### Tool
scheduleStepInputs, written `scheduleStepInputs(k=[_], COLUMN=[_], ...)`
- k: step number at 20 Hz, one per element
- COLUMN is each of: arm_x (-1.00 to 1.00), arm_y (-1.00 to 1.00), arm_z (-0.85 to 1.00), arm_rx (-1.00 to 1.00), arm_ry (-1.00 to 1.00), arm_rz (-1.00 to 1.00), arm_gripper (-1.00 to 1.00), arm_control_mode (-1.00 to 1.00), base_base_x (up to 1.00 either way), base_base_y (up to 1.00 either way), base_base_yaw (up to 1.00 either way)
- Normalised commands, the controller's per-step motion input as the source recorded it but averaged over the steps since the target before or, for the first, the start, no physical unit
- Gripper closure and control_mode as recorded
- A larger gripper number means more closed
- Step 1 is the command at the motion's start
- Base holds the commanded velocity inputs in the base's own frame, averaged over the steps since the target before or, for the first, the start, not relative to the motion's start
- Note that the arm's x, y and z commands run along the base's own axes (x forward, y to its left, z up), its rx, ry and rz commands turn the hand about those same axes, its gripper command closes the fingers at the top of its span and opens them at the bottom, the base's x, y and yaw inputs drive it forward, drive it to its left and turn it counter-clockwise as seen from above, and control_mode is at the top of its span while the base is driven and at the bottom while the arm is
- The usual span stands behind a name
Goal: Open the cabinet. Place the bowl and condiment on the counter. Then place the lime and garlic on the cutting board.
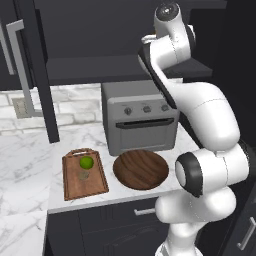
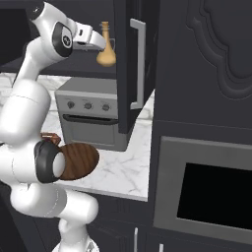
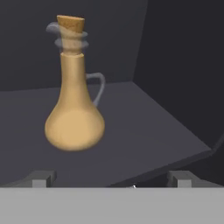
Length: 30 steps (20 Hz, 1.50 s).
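**Open gripper held before one bottle on the cabinet shelf**

No brand, label or readable writing can be made out anywhere.

One condiment bottle (image 3: 75, 118) is seen standing upright on the dark shelf of the open cabinet (image 2: 129, 64), well in from the shelf's front edge, with bare shelf to its right up to the side wall. The gripper (image 3: 111, 178) is spread wide just in front of it, nothing between the fingertips (image 3: 43, 178); the bottle is not touched.

One bowl (image 1: 140, 169) is set on the counter (image 1: 25, 155), in front of one grey toaster oven (image 1: 140, 117) and close to the counter's front edge. One cutting board (image 1: 84, 176) lies just beside the bowl, apart from it. One lime (image 1: 86, 162) and one small pale garlic (image 1: 84, 175) rest on the board, near each other. Open marble is left to the board's left.
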Motion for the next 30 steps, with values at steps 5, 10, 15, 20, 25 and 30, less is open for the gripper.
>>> scheduleStepInputs(k=[5, 10, 15, 20, 25, 30], arm_x=[0.17, 0.23, 0.23, 0.2, 0.06, 0.07], arm_y=[0.0, 0.0, 0.0, 0.0, 0.0, 0.0], arm_z=[-0.01, -0.02, -0.04, 0.0, 0.0, -0.06], arm_rx=[0.0, 0.0, 0.0, 0.0, 0.0, 0.0], arm_ry=[0.0, 0.0, 0.0, 0.0, 0.0, 0.0], arm_rz=[0.0, 0.0, 0.0, 0.0, 0.0, 0.0], arm_gripper=[-1.0, -1.0, -1.0, -1.0, -1.0, -1.0], arm_control_mode=[-1.0, -1.0, -1.0, -1.0, -1.0, -1.0], base_base_x=[0.0, 0.0, 0.0, 0.0, 0.0, 0.0], base_base_y=[0.0, 0.0, 0.0, 0.0, 0.0, 0.0], base_base_yaw=[0.0, 0.0, 0.0, 0.0, 0.0, 0.0])
